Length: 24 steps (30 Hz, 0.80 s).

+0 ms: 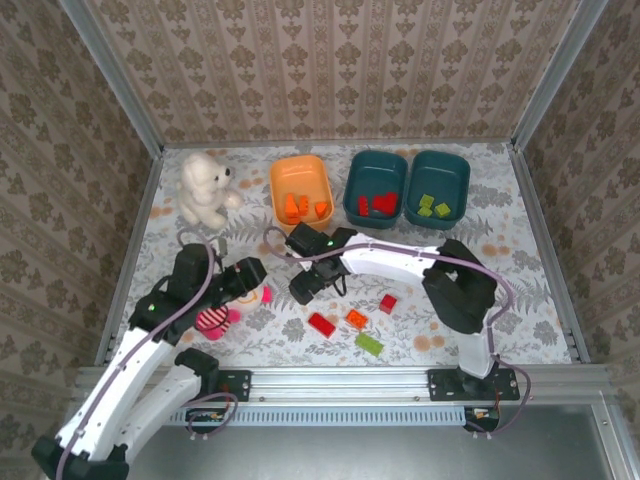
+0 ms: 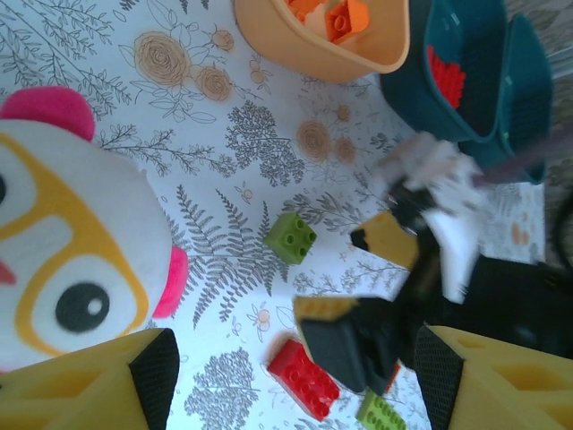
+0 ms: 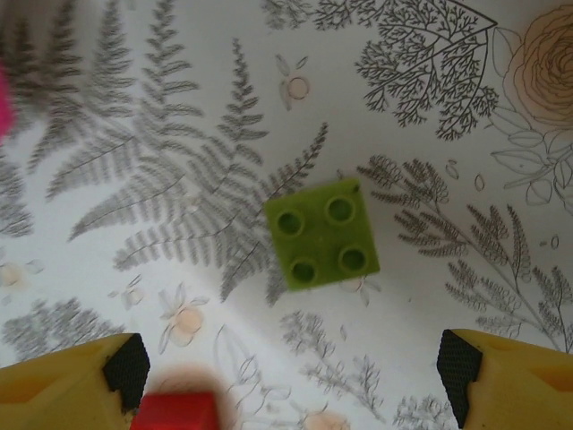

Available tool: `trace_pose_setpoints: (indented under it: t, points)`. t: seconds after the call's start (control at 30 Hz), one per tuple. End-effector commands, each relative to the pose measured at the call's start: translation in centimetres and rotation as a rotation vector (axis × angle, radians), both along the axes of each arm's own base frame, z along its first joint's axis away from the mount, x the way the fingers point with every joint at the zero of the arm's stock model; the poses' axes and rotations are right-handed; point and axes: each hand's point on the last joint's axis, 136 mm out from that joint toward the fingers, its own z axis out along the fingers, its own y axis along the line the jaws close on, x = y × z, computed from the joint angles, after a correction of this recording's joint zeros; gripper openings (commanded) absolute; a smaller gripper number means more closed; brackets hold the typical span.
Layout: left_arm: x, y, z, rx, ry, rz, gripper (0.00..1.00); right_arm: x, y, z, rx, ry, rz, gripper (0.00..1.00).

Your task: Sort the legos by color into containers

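Fig.: sorting partway done, by my count.

Far edge of fern-printed worktop [image 1: 520, 300]:
- orange rounded-rectangular plastic tub [image 1: 300, 172] holds orange bricks [image 1: 296, 208]
- middle dark teal tub [image 1: 375, 170] holds red bricks [image 1: 376, 205]
- teal tub nearest far right corner [image 1: 438, 172] holds light-green bricks [image 1: 433, 206]

Loose toward near edge:
- long red brick [image 1: 321, 324]
- orange brick [image 1: 356, 318]
- small red brick [image 1: 388, 303]
- long green brick [image 1: 369, 344]

Also loose: square four-stud green brick [image 3: 322, 235], glossy, flat under right gripper [image 3: 291, 372]. Fingers wide apart, no contact.

Left gripper [image 2: 295, 381] spread, empty, beside soft pink-and-white plush [image 1: 225, 310].
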Motion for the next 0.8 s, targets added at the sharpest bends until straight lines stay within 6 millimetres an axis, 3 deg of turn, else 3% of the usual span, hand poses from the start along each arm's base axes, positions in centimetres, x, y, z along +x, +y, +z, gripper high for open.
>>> trace_pose_setpoints:
  t: [0.0, 0.2, 0.4, 0.57, 0.67, 0.77]
  points:
    - [-1.2, 1.1, -1.0, 0.004, 0.061, 0.052, 0.73, 0.6, -1.2, -1.2, -0.138, -0.005, 0.015, 0.85]
    - [-1.3, 1.0, -0.5, -0.006, 0.048, 0.047, 0.73, 2.3, -0.6, -3.0, -0.202, -0.036, 0.041, 0.79]
    - [-1.5, 0.7, -0.3, -0.013, 0.044, 0.025, 0.73, 2.5, 0.6, -4.1, -0.196, 0.002, 0.05, 0.55]
    - [-1.3, 0.5, -0.2, -0.025, 0.041, 0.026, 0.72, 2.4, 0.5, -4.4, -0.202, 0.012, 0.035, 0.39]
    - [-1.1, 0.3, -0.1, -0.031, 0.034, 0.018, 0.72, 2.5, 0.3, -3.5, -0.189, -0.001, 0.021, 0.32]
    - [-0.5, -0.5, 0.5, -0.055, 0.011, -0.002, 0.72, 3.9, -0.4, -0.4, -0.137, -0.043, -0.039, 0.31]
